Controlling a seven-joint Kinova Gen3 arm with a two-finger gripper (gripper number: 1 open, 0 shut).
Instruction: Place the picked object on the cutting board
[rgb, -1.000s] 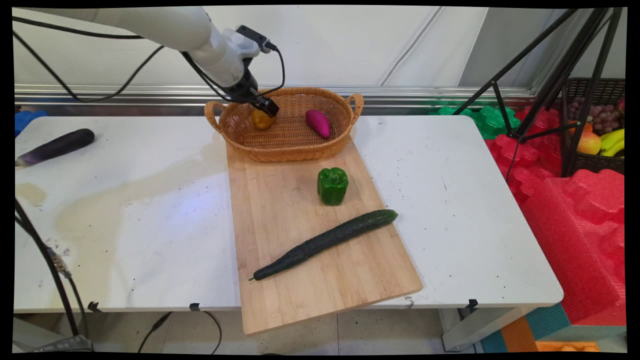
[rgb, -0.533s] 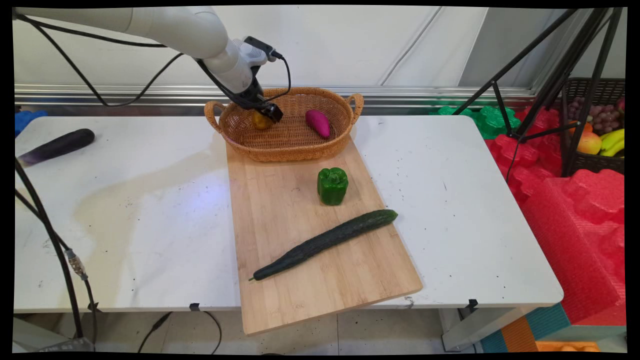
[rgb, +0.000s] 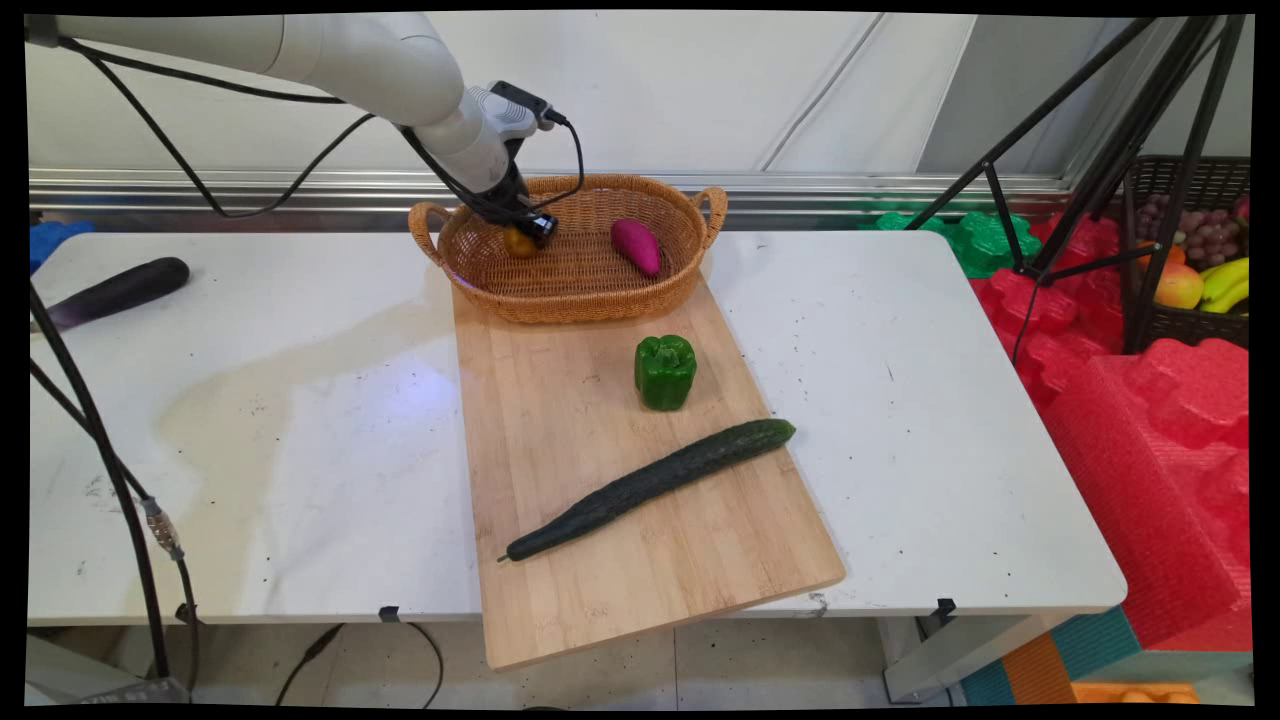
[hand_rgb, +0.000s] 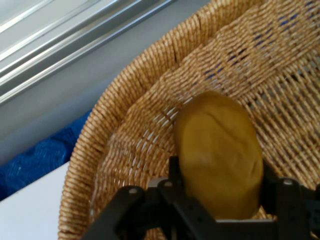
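Note:
My gripper (rgb: 533, 226) reaches down into the left part of a woven wicker basket (rgb: 600, 184) at the back of the table. It is shut on a yellow-brown potato (rgb: 518, 243), which sits low against the basket's inner wall. In the hand view the potato (hand_rgb: 220, 150) fills the gap between the two black fingers (hand_rgb: 174, 168), with the basket's weave (hand_rgb: 135, 130) right behind it. A purple sweet potato (rgb: 636, 246) lies in the basket's right half, apart from the gripper.
The basket stands on the far end of a wooden cutting board (rgb: 560, 420). On the board are a green bell pepper (rgb: 665, 371) and a long dark cucumber (rgb: 650, 487). An eggplant (rgb: 112, 293) lies at the table's far left. Tripod legs (rgb: 1050, 130) and red foam stand to the right.
The hand has dropped a little deeper into the basket and shut on the potato, and the wrist has swung slightly to the right. Everything else has stayed put.

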